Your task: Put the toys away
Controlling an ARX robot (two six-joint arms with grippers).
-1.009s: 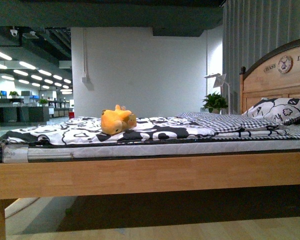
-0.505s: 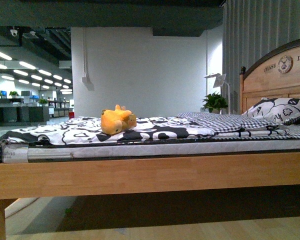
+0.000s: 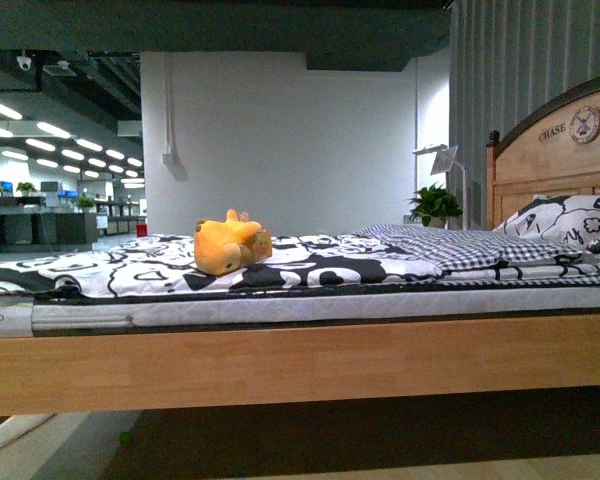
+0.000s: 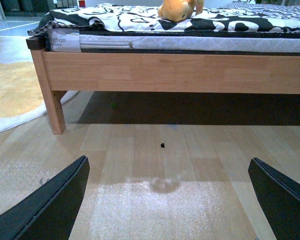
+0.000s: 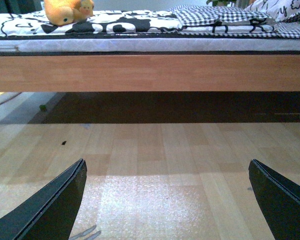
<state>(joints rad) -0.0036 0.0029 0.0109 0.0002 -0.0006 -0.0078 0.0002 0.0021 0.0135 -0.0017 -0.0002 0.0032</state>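
A small yellow-orange plush toy (image 3: 228, 244) lies on the black-and-white bedspread of a wooden bed (image 3: 280, 365), left of the middle. It also shows in the left wrist view (image 4: 179, 9) and in the right wrist view (image 5: 67, 11), far off on the bed. No gripper shows in the front view. My left gripper (image 4: 170, 200) is open and empty, low over the wooden floor well short of the bed. My right gripper (image 5: 167, 200) is open and empty, also low over the floor.
The bed's wooden side rail (image 4: 180, 72) and its corner leg (image 4: 52, 107) stand ahead. A checked blanket (image 3: 460, 245) and a pillow (image 3: 565, 220) lie by the headboard (image 3: 555, 150). A pale rug (image 4: 15, 95) lies left of the bed. A small dark speck (image 4: 162, 145) lies on the floor.
The front view has shifted: the bed fills more of the picture, its left leg has gone out of view, and the toy sits slightly further left. The toy itself has not moved on the bed.
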